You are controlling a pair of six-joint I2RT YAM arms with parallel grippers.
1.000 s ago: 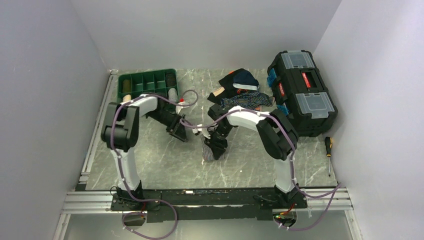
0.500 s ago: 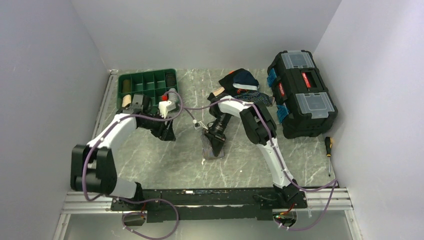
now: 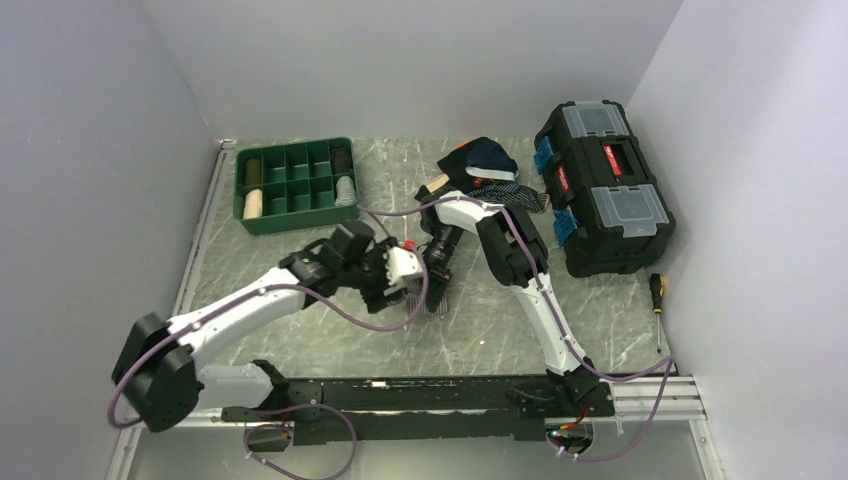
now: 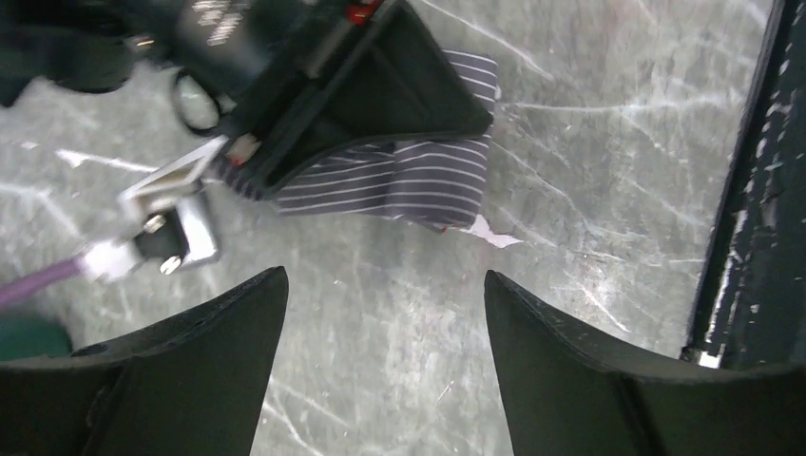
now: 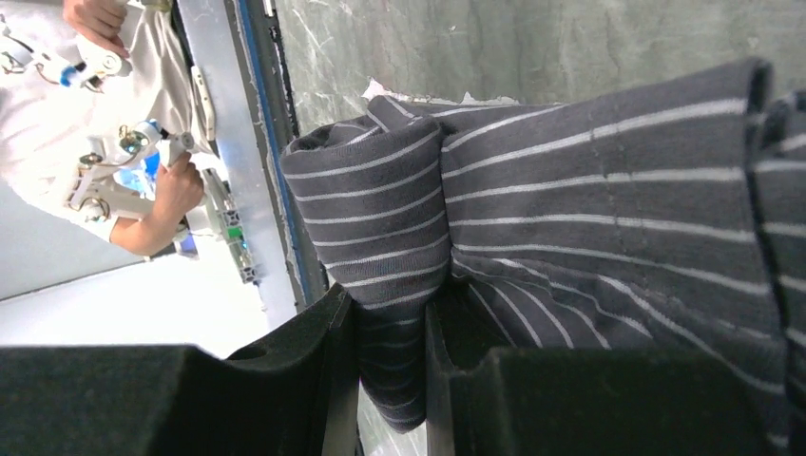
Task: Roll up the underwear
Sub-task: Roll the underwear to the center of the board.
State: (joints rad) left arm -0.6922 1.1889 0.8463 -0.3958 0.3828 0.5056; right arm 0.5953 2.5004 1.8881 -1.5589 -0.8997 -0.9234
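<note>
The right gripper [image 5: 392,328] is pinched nearly closed on a rolled fold of the thin grey pinstriped cloth underwear [image 5: 589,218] — the rest spreads beyond its jaws. The left gripper [image 4: 383,290] gapes wide, empty, the bundle ahead of its jaws. Thin cloth may slip free — unrolling.

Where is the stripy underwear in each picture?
Top: underwear near the picture's centre, under the right hand.
Left wrist: upper middle, partly under that black hand.
Right wrist: fills the middle and right, pinched at the bottom.
Shared landmark: the right hand gripping it.
</note>
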